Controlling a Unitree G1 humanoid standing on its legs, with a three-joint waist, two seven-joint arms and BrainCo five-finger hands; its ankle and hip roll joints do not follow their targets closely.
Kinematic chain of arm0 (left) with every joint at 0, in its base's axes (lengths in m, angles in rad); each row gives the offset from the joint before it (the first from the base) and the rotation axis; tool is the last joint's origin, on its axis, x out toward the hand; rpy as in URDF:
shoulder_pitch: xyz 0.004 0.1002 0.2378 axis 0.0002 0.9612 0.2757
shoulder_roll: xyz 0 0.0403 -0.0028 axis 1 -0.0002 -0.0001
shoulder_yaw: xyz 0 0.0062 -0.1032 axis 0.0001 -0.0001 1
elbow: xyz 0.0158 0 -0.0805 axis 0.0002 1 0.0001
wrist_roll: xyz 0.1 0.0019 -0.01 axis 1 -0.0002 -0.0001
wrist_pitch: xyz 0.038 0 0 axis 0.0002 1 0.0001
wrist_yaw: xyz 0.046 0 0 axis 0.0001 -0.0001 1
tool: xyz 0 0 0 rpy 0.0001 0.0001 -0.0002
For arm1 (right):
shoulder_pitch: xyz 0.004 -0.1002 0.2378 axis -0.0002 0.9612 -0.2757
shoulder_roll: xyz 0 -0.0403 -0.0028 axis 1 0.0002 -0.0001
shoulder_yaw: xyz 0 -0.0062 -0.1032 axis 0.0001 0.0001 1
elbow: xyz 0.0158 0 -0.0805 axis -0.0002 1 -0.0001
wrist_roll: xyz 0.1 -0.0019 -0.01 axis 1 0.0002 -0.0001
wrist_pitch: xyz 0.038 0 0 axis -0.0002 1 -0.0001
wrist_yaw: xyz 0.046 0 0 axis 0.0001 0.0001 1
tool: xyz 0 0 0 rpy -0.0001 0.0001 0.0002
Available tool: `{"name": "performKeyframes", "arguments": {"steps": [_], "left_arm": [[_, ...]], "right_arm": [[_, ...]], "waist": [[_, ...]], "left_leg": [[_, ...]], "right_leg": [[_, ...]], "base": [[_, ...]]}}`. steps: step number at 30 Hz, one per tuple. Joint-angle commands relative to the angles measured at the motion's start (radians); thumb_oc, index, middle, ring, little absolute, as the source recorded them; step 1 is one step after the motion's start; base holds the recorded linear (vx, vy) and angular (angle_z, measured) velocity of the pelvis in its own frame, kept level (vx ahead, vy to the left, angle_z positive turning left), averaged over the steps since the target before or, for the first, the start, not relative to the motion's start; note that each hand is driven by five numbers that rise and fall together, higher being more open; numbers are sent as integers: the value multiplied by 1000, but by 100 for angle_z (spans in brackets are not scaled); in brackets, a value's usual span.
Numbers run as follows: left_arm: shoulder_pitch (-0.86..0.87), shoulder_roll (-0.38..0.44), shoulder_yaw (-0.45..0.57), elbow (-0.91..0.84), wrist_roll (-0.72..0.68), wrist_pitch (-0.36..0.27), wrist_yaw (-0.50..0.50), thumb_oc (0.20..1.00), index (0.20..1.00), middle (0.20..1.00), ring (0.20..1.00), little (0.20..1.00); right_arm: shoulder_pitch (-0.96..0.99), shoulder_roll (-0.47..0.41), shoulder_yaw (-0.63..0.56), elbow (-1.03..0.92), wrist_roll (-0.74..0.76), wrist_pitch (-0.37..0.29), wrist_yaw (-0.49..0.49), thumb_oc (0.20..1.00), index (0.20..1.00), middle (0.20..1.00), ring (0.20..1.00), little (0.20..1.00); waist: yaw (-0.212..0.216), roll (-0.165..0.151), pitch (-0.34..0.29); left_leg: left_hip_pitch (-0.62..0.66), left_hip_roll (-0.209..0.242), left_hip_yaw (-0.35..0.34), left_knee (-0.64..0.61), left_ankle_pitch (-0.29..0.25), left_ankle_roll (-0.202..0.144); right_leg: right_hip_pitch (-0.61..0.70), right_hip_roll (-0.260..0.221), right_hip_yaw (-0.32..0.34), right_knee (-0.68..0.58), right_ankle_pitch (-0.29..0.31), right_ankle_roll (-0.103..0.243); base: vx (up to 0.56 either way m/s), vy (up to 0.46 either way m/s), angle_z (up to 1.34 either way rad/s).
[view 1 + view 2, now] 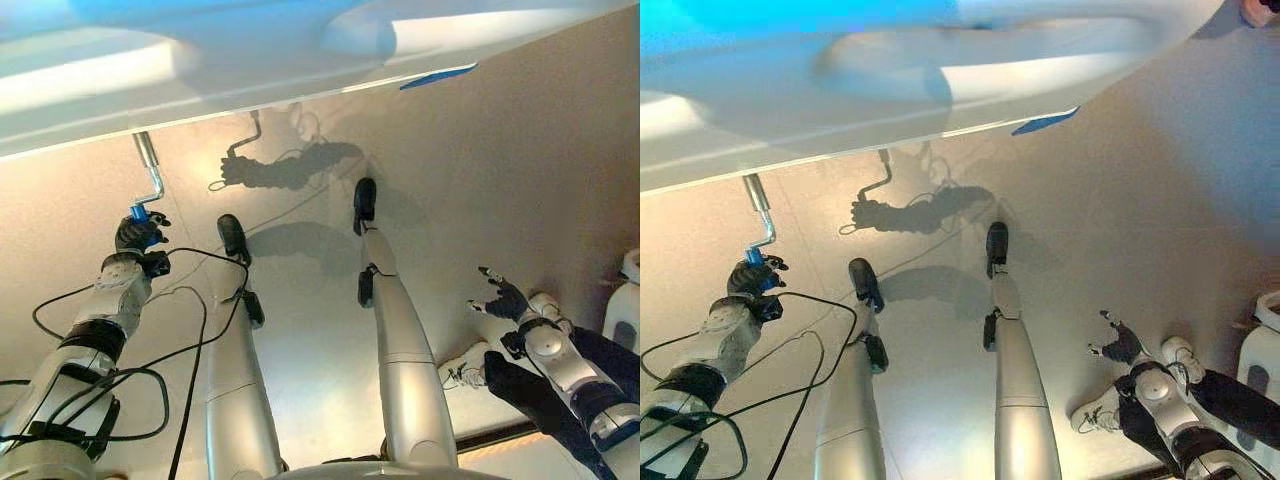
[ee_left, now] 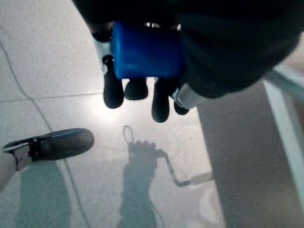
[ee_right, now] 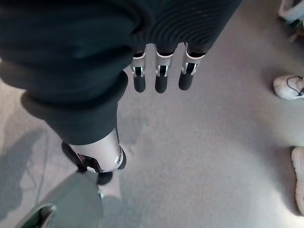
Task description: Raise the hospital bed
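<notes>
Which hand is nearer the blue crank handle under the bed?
Left. The left hand is curled round the blue crank handle under the bed; the right hand hangs open over the floor, far to the other side.

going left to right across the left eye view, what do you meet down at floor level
left hand shut on the blue crank handle → a person's white shoe → right hand, open, fingers spread → white container at the right edge
</notes>
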Motion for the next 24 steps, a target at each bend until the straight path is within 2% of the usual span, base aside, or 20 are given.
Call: {"name": "performKeyframes", "arguments": {"steps": [1, 14, 24], "left_arm": [[0, 1, 29, -11, 60, 1, 0, 200, 200, 200, 200, 200], [-115, -11, -6, 71, 132, 36, 27, 200, 200, 200, 200, 200], [-181, -51, -84, 29, 188, 34, 32, 200, 200, 200, 200, 200]], "right_arm": [[52, -26, 21, -22, 34, 28, -10, 1000, 1000, 1000, 1000, 1000], [46, -49, 22, -67, 77, 36, -13, 1000, 1000, 1000, 1000, 1000], [28, -34, 66, -56, 89, 46, 1, 1000, 1000, 1000, 1000, 1000]], "waist": [[-4, -20, -41], [-21, -40, -53], [-39, -54, -54]], "left_leg": [[-93, -33, -7, 138, -67, 81], [-202, -27, -18, 314, -137, 98], [-224, -10, -27, 347, -149, 98]], "right_leg": [[-48, 9, 18, 74, -67, 45], [-168, 36, 26, 245, -139, 21], [-210, 58, 22, 297, -153, 11]], "base": [[14, 21, -8], [10, -6, -4], [6, -36, -2]]}}
